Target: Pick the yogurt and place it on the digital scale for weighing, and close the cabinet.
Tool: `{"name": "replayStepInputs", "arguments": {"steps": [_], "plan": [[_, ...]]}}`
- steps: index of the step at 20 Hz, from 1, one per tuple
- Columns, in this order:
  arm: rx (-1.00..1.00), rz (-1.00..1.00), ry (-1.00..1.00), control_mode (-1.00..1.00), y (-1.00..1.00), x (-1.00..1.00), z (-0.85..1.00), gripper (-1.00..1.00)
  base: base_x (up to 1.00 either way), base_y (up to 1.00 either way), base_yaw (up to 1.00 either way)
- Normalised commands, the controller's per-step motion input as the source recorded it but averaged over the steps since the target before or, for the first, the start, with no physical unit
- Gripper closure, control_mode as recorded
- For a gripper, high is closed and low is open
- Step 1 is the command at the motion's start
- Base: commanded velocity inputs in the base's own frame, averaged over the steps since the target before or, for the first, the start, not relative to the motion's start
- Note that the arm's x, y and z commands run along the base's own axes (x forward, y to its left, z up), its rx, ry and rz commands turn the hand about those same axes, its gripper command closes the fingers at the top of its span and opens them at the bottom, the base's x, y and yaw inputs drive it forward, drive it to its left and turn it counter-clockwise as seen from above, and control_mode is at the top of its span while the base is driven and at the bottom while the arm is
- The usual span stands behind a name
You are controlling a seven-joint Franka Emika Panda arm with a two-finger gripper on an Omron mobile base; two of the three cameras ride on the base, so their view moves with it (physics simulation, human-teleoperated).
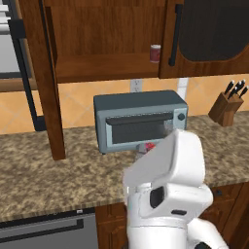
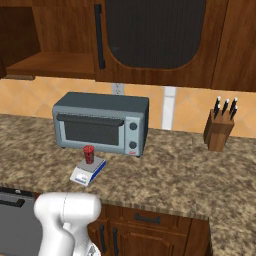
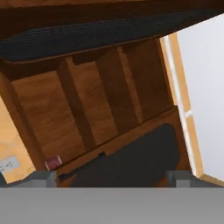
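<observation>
The yogurt (image 2: 89,154), a slim red cup, stands upright on the digital scale (image 2: 85,175) in front of the toaster oven. From the left base view only a red bit of the yogurt (image 1: 150,146) peeks past my arm. The cabinet (image 1: 107,39) is open: its left door (image 1: 46,97) swings out over the counter, its right door (image 2: 150,35) is closed. My gripper (image 3: 112,180) is open with nothing between its fingertips (image 3: 41,177). It points up at the cabinet (image 3: 109,100) interior and the dark-panelled closed door (image 3: 135,159).
A red can with pale rims (image 1: 155,52) sits at the right end of the cabinet shelf, seen also as the can (image 3: 53,162) by the hand. The grey-blue toaster oven (image 2: 100,122) stands against the wall, a knife block (image 2: 220,127) to its right.
</observation>
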Motion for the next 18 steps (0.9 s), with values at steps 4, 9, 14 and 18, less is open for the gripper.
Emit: {"name": "replayStepInputs", "arguments": {"steps": [4, 9, 14, 18], "plan": [[0.11, -0.18, -0.26, -1.0, 1.0, 0.02, -0.49, -1.0, 0.0, 0.0, 0.0], [-0.04, -0.17, 0.0, -1.0, 0.83, 0.33, -0.28, -1.0, 0.0, 0.0, 0.0], [-0.06, -0.23, 0.0, -1.0, 0.79, 0.33, -0.58, -1.0, 0.0, 0.0, 0.0], [-0.05, -0.21, 0.0, -1.0, 0.82, 0.91, -0.76, -1.0, 0.0, 0.0, 0.0]]}}
